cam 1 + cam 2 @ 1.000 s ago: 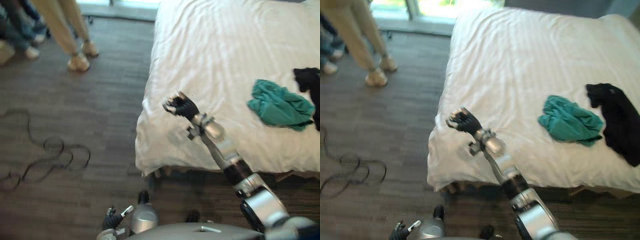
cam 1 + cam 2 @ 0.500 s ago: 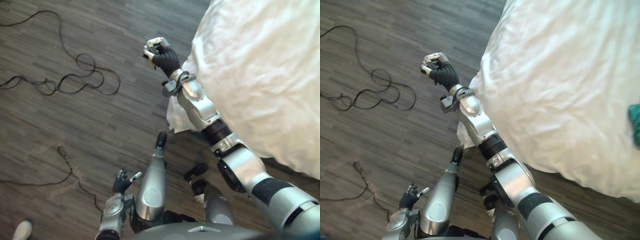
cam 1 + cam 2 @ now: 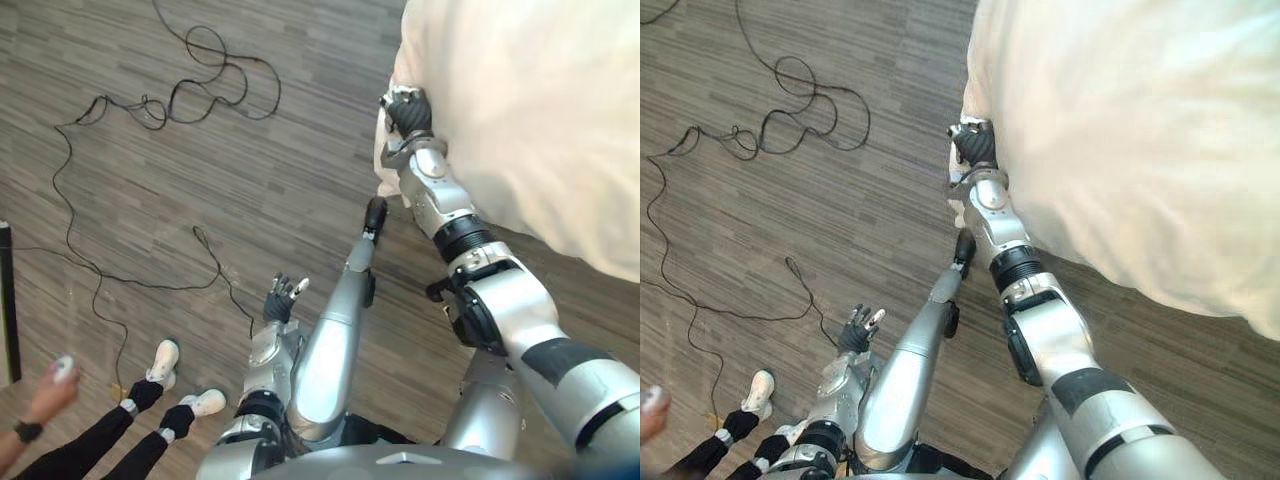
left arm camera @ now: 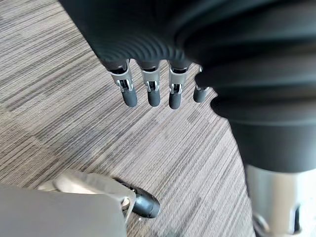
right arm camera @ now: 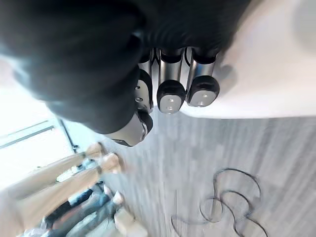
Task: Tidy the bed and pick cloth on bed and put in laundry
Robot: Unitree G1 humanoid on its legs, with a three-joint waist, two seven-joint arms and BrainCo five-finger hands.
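Your right hand (image 3: 405,108) is at the hanging corner of the white rumpled fabric bed cover (image 3: 540,110). Its fingers (image 5: 170,96) are curled into a fist with nothing pinched. The cover is just past the fingertips, and I can't tell if they touch it. Your left hand (image 3: 283,298) hangs low with its fingers (image 4: 150,94) straight and relaxed, holding nothing, above the grey-brown wood-grain floor (image 4: 74,123). Neither hand has the loose cloth, and I can't tell from here where on the bed it lies. My read is you're on the tidy step at this corner. To do it well, uncurl the right fingers first and slide them under the cover's edge with the thumb on top. Pinch the fabric itself, then pull out and down to square the corner, because a fist will only shove the cover. Tilt the head back up onto the mattress before you go for the cloth. On views: the head views show both arms, the right hand's place at the corner, and a person's legs in black with white shoes (image 3: 165,360) well off to the far side of the left fingers. The right wrist view gives the finger curl and the gap to the cover, plus people in tan trousers (image 5: 54,177) well beyond the fingertips. The left wrist view confirms bare floor ahead of the left fingers.
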